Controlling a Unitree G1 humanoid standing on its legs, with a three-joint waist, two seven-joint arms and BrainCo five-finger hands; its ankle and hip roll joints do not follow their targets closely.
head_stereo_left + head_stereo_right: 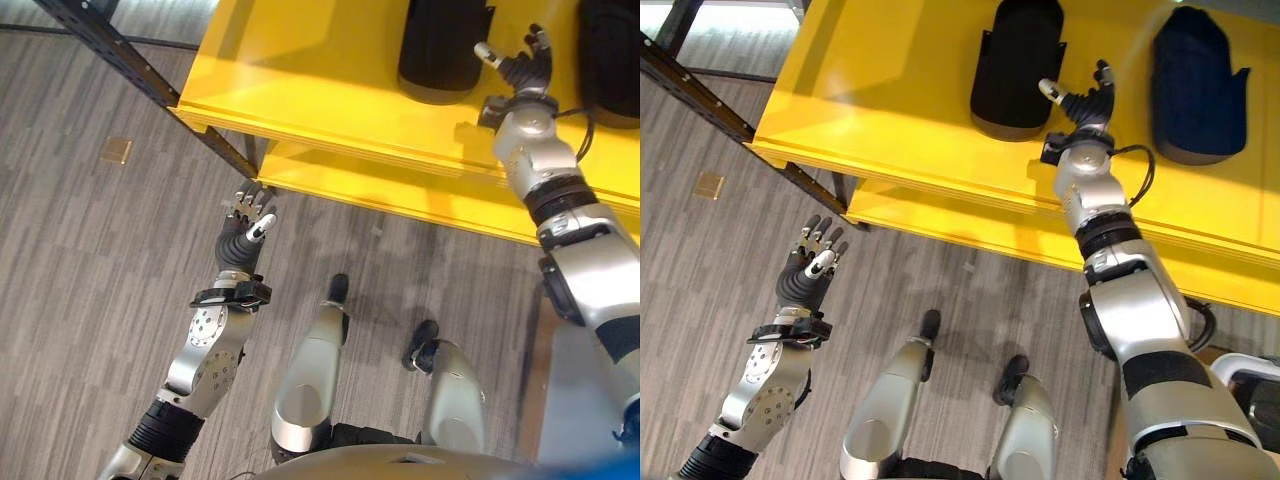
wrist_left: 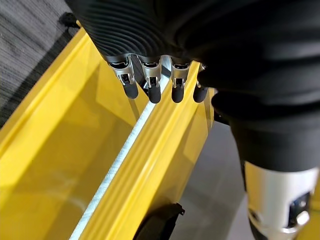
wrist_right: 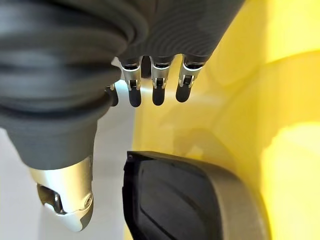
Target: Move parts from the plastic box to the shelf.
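While the right hand (image 1: 1085, 108) hovers with relaxed fingers, holding nothing, over the bright yellow flat shelf (image 1: 890, 90), two black moulded plastic parts (image 1: 1017, 62) sit on it (one either side), and the left hand (image 1: 810, 265) hangs open, empty, over grey floor (image 1: 80, 260).
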